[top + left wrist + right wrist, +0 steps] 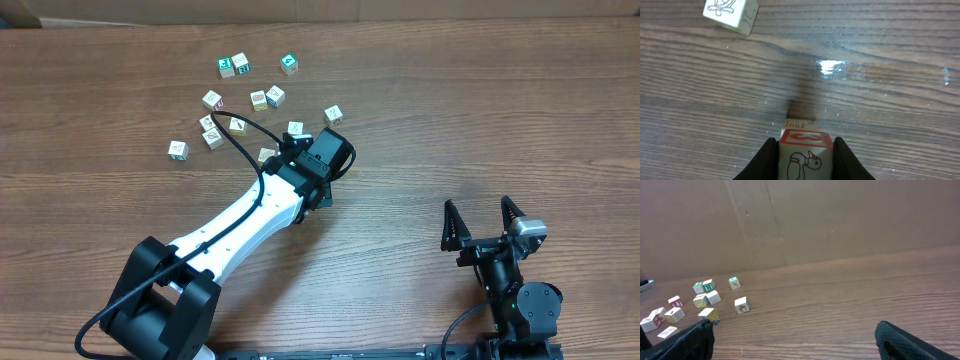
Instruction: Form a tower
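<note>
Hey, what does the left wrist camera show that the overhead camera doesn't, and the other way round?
Only the left wrist: a red-bordered cube clamped in the left gripper, with an animal figure printed on its face. Only the overhead: the right gripper, open and away from the cubes, and the scattered cubes as a whole group. Both: the wooden table with loose cubes lying on it.

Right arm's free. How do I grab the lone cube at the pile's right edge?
Likely by two opposite side faces, from straight above with the open right pincer. The lone cube sits flat and apart from its neighbours, leaving finger room.
</note>
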